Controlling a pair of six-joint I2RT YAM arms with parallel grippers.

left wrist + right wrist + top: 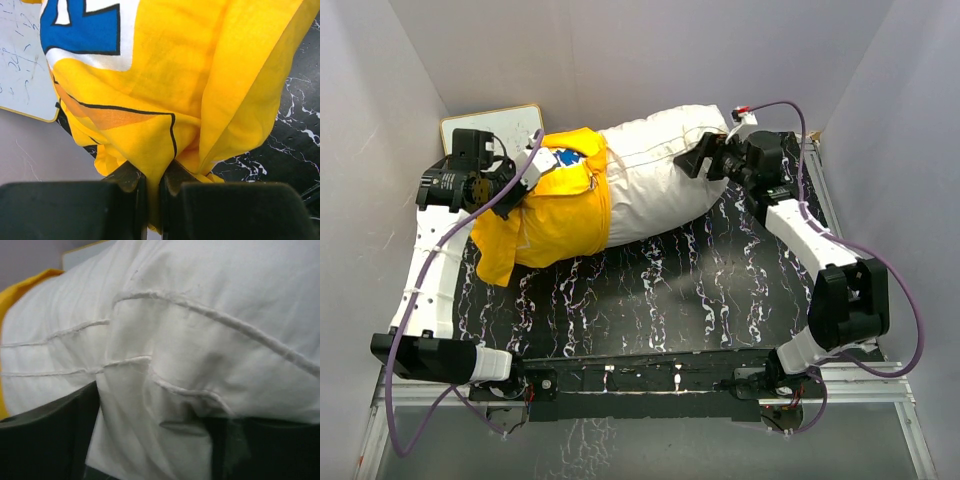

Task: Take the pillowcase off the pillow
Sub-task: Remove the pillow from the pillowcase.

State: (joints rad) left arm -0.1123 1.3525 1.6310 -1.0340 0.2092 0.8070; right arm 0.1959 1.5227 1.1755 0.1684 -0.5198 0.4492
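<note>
On the black table point(650, 290), left hand point(152, 177) tight on the pillowcase point(560, 210), right hand point(696, 156) wide open astride the pillow point(650, 180)

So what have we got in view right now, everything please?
pillowcase: one, bright yellow with blue-and-white print, bunched over the pillow's left end
pillow: one, white, lying across the far half of the table
board: one, white face with pale edge, far left corner, partly behind the pillowcase
table: one, black with white marbling, under everything
cables: two, purple, one along each arm
left claw: one, black, pinched shut on the pillowcase
right claw: one, black, open, fingers either side of the pillow's right end
arms: two, white and black, bases at near edge
</note>
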